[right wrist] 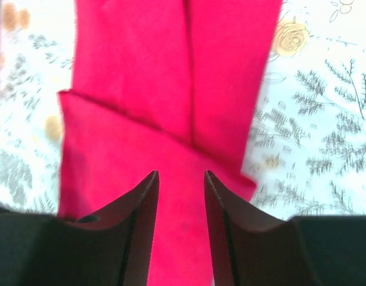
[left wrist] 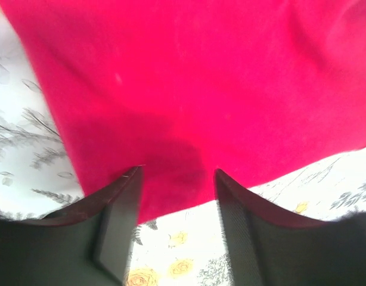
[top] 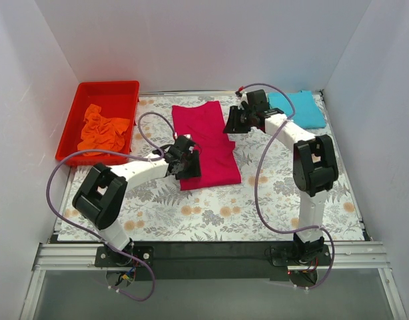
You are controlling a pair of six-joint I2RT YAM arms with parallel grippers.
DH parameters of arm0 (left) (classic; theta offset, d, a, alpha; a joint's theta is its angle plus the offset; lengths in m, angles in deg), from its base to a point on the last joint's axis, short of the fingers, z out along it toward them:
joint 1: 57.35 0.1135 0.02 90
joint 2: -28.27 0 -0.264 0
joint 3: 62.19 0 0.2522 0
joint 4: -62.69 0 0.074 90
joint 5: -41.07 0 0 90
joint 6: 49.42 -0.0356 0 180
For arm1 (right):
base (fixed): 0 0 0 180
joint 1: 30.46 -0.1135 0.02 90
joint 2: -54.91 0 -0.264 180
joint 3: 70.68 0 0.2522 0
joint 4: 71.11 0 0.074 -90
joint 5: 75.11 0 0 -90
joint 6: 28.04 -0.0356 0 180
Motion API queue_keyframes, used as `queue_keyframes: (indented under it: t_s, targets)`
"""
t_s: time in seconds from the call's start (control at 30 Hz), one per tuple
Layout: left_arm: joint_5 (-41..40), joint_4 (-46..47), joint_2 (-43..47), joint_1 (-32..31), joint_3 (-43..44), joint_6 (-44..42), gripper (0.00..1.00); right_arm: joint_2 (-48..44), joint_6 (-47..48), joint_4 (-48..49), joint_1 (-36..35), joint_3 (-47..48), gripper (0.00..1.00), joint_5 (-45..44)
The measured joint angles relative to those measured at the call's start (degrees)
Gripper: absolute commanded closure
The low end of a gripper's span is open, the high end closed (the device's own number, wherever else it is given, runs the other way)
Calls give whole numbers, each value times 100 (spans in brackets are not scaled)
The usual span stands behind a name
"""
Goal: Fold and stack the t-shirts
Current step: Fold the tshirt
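Observation:
The crimson-pink t-shirt [top: 206, 143] lies flat on the flowered table, partly folded, with its sides turned in. My left gripper [top: 184, 160] is open over the shirt's left near edge; the left wrist view shows the cloth [left wrist: 189, 89] under the spread fingers [left wrist: 120, 208], nothing held. My right gripper [top: 232, 121] is open over the shirt's right edge, about midway along; the right wrist view shows the folded cloth [right wrist: 165, 107] below the fingertips. The turquoise t-shirt [top: 299, 109] lies folded at the far right. The orange t-shirt [top: 103, 129] lies crumpled in the red bin [top: 106, 89].
The red bin stands at the far left corner. White walls close in the table on three sides. Purple cables loop from both arms over the flowered tablecloth [top: 218, 213].

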Motion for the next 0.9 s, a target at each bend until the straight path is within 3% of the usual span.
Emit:
queue_keyframes:
  t_s: [0.1, 0.23, 0.43, 0.67, 0.8, 0.9]
  targets:
    - [-109, 11, 59, 170, 205, -42, 39, -514, 74, 85, 42, -435, 56, 83]
    - [-212, 90, 50, 584, 505, -144, 38, -743, 140, 149, 264, -887, 55, 254]
    - [-304, 356, -214, 1189, 728, -348, 39, -420, 201, 133, 516, -977, 56, 511]
    - [-267, 522, -1021, 1419, 1095, -619, 45, 136, 201, 136, 476, -850, 56, 748]
    - [-214, 562, -1274, 1467, 1217, -721, 49, 380, 201, 136, 461, -739, 60, 848]
    - [-188, 568, -1384, 1482, 1285, -774, 54, 514, 214, 138, 461, -625, 72, 922]
